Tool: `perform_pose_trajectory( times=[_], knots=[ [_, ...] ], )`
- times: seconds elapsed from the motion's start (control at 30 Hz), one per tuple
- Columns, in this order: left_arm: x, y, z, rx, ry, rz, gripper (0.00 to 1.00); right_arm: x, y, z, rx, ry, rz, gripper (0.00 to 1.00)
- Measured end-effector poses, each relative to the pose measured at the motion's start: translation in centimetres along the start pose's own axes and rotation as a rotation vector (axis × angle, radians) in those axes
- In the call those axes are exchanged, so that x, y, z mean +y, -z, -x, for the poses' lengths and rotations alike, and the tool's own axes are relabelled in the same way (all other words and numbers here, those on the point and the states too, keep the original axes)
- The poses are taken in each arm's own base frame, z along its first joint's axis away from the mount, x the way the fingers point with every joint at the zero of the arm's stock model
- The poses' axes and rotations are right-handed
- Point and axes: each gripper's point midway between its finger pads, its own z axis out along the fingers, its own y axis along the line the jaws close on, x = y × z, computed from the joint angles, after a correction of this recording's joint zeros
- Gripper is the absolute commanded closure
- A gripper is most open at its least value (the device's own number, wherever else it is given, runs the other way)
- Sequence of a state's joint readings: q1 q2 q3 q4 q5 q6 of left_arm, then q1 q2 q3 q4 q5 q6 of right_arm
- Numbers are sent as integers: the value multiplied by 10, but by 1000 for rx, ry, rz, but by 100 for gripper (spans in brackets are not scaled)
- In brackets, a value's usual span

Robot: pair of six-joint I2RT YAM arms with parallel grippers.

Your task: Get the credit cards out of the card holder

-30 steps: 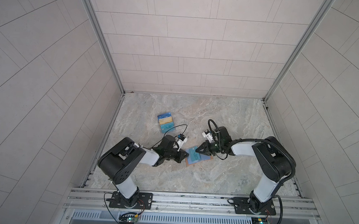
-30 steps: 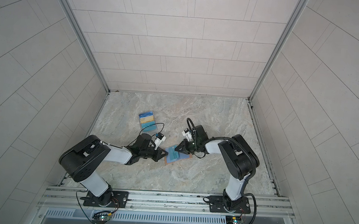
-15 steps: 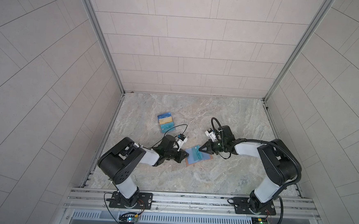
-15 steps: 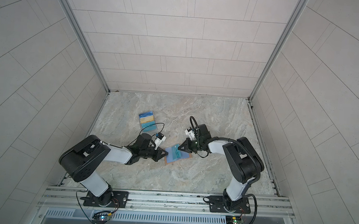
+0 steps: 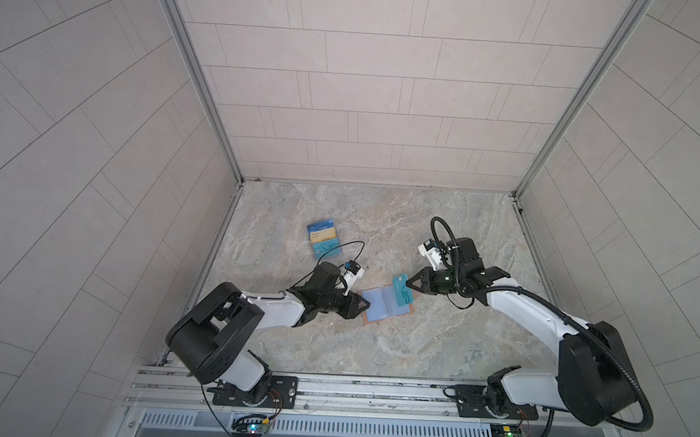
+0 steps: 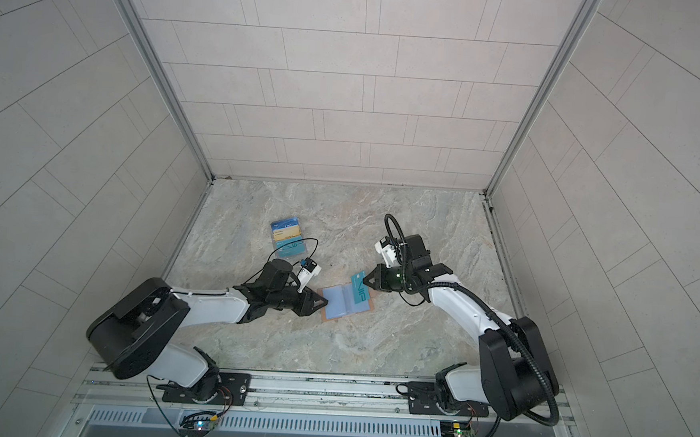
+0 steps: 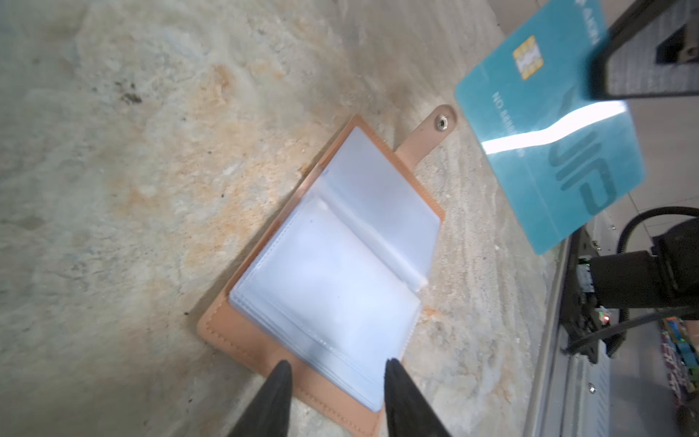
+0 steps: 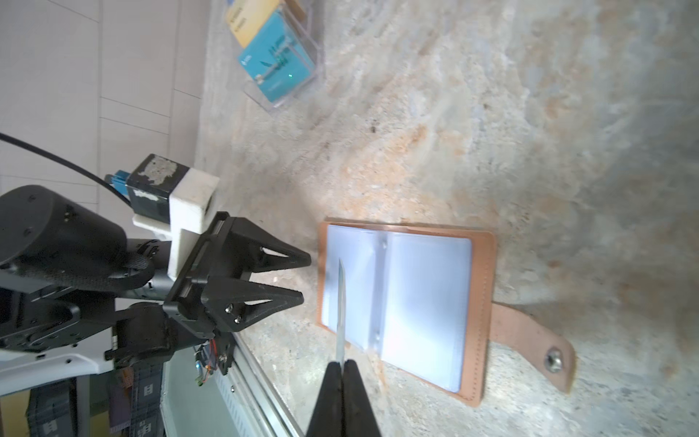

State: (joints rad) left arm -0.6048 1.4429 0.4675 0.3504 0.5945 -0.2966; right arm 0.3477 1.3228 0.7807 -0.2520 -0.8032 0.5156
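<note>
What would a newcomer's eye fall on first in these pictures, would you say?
Most likely the teal card, pinched in the right gripper and held above the open card holder mid-table. After that, the left gripper, jaws apart at the holder's edge, and the card pile further back on the left.

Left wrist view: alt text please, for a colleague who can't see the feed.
A teal card, pinched by the right gripper, hangs above the marble table, clear of the tan card holder. The holder lies open and flat, its visible plastic sleeves looking empty, and the left gripper has its jaws open at the holder's edge.
</note>
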Motion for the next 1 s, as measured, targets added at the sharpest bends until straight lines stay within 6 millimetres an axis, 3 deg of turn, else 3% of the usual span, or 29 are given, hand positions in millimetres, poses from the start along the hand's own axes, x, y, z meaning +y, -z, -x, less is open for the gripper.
perform_pose_trajectory(
  times=[0.2, 0.33, 0.63, 0.87, 1.0],
  knots=[
    [-48, 22, 42, -72, -55, -159, 43, 20, 6, -7, 30, 56, 95, 100],
    [-76, 37, 57, -100, -84, -263, 43, 41, 18, -13, 32, 122, 163, 100],
    [-95, 55, 66, -89, -37, -399, 39, 88, 30, -34, 59, 292, 287, 100],
    [-113, 63, 65, -56, -26, -502, 47, 106, 32, -37, 76, 361, 320, 100],
    [-128, 65, 61, -25, -50, -550, 68, 110, 31, -32, 81, 372, 326, 100]
  ],
)
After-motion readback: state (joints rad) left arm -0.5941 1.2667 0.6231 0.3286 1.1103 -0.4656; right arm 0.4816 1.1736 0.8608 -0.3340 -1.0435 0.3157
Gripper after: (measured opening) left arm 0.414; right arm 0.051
